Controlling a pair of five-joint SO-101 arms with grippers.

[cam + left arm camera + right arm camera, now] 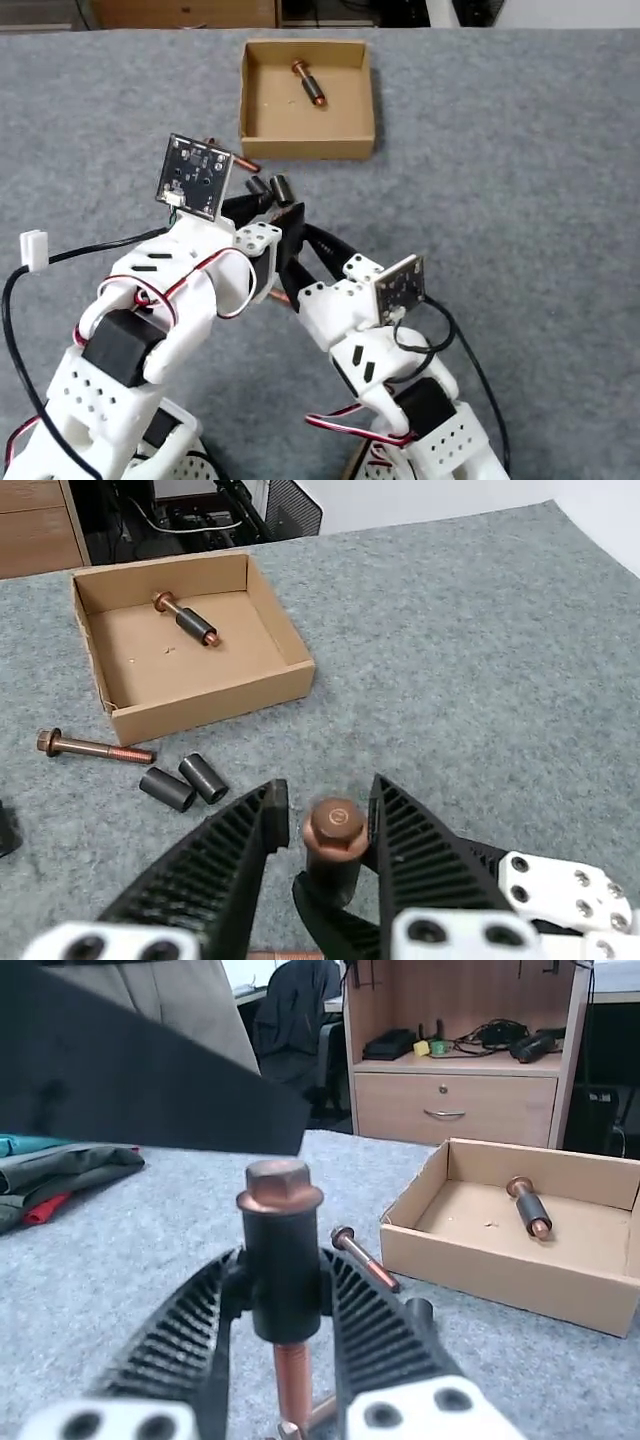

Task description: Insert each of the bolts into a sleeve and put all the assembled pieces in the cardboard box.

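Right wrist view: right tool pinching bolted sleeve; left tool spread around it.

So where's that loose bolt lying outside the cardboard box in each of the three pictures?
High view: the loose bolt just off the cardboard box's near left corner, by a camera board.
Left wrist view: on the carpet before the box's front wall.
Right wrist view: beyond the gripped sleeve, beside the box's corner.
Shared landmark: the cardboard box.
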